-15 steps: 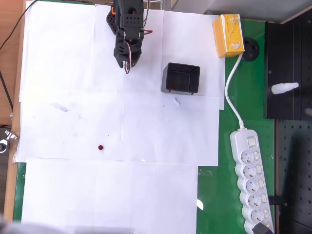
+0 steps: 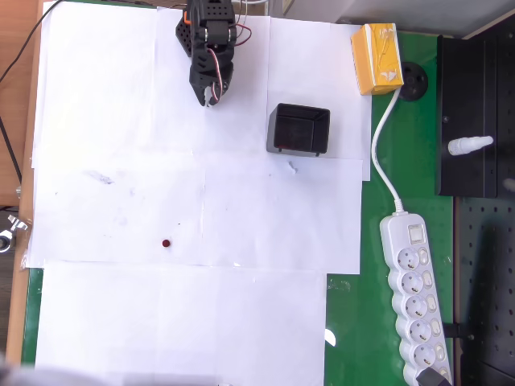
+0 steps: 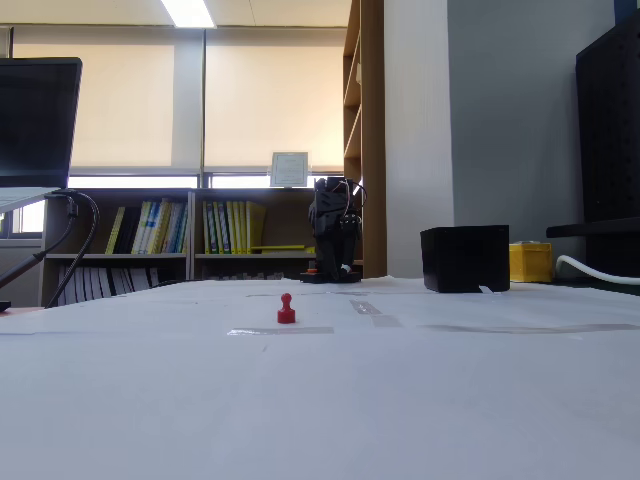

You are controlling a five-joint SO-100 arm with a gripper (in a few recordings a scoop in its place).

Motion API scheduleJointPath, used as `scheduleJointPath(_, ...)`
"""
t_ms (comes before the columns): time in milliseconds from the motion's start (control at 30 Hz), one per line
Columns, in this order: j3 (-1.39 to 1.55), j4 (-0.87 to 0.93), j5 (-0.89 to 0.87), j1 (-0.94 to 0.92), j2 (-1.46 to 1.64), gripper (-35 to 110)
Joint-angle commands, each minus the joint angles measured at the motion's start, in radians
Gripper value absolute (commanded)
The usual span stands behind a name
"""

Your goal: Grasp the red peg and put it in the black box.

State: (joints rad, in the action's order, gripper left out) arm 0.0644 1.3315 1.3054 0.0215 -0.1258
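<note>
One red peg [image 2: 166,243] stands upright on the white paper [image 2: 121,96], well apart from the gripper [image 2: 209,98], which hangs near the sheet's far edge; whether its jaws are parted cannot be told. The black box [image 2: 298,129] sits beside the gripper, its visible interior bare.

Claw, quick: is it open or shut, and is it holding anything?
Claw: holding nothing; open or shut cannot be told. The red peg stands alone on the paper.
</note>
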Motion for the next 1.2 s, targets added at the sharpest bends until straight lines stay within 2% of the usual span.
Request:
scheduleJointPath(0, -0.094, 0.074, 0.028, -0.003, -0.098, 0)
scheduleJointPath(400, -0.077, 0.075, 0.055, -0.018, -0.098, 0)
scheduleJointPath(500, -0.035, -0.002, 0.058, -0.011, -0.098, 0)
scheduleJointPath(633, -0.02, -0.195, 0.091, -0.005, -0.041, 0)
scheduleJointPath(867, -0.124, -0.318, 0.147, -0.011, -0.107, 0)
scheduleJointPath(1000, -0.124, -0.588, 0.144, -0.011, 0.153, 0)
scheduleJointPath(1167, -0.115, -1.238, 0.204, -0.041, 0.673, 0)
